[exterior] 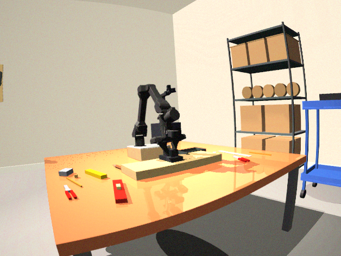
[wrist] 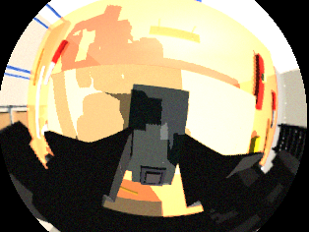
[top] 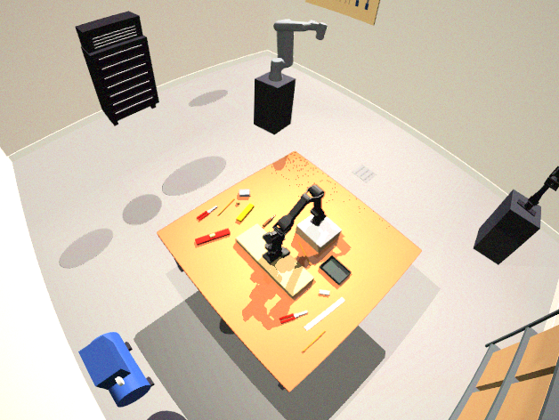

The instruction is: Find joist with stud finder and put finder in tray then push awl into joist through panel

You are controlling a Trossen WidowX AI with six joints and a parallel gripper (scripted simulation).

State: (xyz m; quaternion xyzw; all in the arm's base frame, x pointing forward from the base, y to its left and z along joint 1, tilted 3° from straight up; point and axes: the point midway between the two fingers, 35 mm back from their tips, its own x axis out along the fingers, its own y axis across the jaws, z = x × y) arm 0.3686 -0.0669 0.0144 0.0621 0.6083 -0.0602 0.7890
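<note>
My gripper [top: 275,251] [exterior: 170,152] [wrist: 155,129] is shut on the dark grey stud finder [top: 273,256] [exterior: 171,158] [wrist: 167,105]. The stud finder is low over the pale floor panel [top: 303,278] [exterior: 203,162] [wrist: 216,108], near its middle; I cannot tell if it touches. A small square window at one end of it looks dull grey in the wrist view. The awl [top: 269,220] [exterior: 118,166], with a brown handle, lies on the table beside the panel's far-left part in the top view. The dark tray [top: 335,270] [exterior: 193,150] looks empty. The joist is hidden.
My arm stands on a white-topped block [top: 318,234] [exterior: 140,152] between awl and tray. A red level [top: 212,236] [exterior: 119,193], a yellow bar [top: 245,213] [exterior: 95,173], red-handled pliers [top: 208,212] [exterior: 70,191] and a white ruler [top: 324,313] [exterior: 234,153] lie around the panel.
</note>
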